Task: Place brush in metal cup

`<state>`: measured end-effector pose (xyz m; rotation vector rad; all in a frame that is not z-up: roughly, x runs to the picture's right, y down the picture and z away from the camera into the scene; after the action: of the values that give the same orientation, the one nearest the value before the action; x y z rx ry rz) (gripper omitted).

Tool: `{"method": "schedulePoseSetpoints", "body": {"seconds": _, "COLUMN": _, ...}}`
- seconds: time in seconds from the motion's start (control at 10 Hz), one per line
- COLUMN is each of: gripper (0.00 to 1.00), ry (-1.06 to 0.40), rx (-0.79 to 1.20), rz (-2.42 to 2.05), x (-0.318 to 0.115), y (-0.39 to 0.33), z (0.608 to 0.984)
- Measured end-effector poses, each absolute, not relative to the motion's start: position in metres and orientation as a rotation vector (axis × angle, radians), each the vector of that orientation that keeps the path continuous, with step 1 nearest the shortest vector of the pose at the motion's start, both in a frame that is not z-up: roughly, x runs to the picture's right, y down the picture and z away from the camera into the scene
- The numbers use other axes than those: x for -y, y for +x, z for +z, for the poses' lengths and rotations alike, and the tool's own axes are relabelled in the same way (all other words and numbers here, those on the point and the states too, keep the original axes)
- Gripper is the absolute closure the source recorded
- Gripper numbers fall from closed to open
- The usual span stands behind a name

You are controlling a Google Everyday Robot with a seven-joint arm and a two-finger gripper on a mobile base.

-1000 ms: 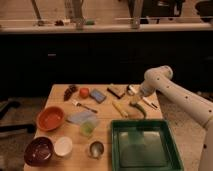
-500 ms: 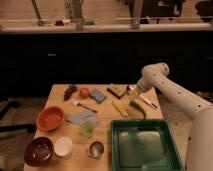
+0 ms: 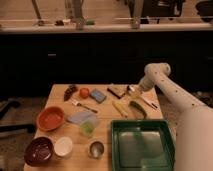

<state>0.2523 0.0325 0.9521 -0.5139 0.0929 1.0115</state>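
Observation:
The brush (image 3: 145, 101) lies on the wooden table (image 3: 107, 132) at the back right, a slim white stick running diagonally with its dark handle end toward the right edge. My gripper (image 3: 131, 91) hangs low over the brush's head end, open, with nothing held in it. The white arm (image 3: 165, 87) reaches in from the right. The metal cup (image 3: 96, 148) stands upright near the front edge, left of the green tray, far from the gripper.
A green tray (image 3: 116, 150) fills the front right. A pale-green cup (image 3: 88, 128), white bowl (image 3: 63, 146), dark bowl (image 3: 39, 150) and orange bowl (image 3: 50, 117) stand to the left. A fork (image 3: 82, 105), brown block (image 3: 116, 91), blue sponge (image 3: 98, 95), yellow and green items lie mid-table.
The gripper has moved only slightly, staying near the brush's head. Nothing on the table has shifted.

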Motion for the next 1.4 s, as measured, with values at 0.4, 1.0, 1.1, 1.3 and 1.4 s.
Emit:
{"method": "schedulePoseSetpoints", "body": {"seconds": 0.4, "gripper": 0.20, "ry": -0.517, "rx": -0.104, "rz": 1.018, "x": -0.038, "y": 0.276, "z": 0.959}}
{"method": "schedulePoseSetpoints", "body": {"seconds": 1.0, "gripper": 0.20, "ry": -0.466, "rx": -0.157, "rz": 0.972, "x": -0.055, "y": 0.272, "z": 0.966}}
{"method": "schedulePoseSetpoints", "body": {"seconds": 1.1, "gripper": 0.20, "ry": -0.467, "rx": -0.158, "rz": 0.972, "x": -0.057, "y": 0.272, "z": 0.967}}
{"method": "schedulePoseSetpoints", "body": {"seconds": 1.3, "gripper": 0.20, "ry": -0.467, "rx": -0.161, "rz": 0.977, "x": -0.057, "y": 0.275, "z": 0.970}}
{"method": "schedulePoseSetpoints", "body": {"seconds": 1.4, "gripper": 0.20, "ry": -0.468, "rx": -0.162, "rz": 0.978, "x": -0.057, "y": 0.277, "z": 0.971}}
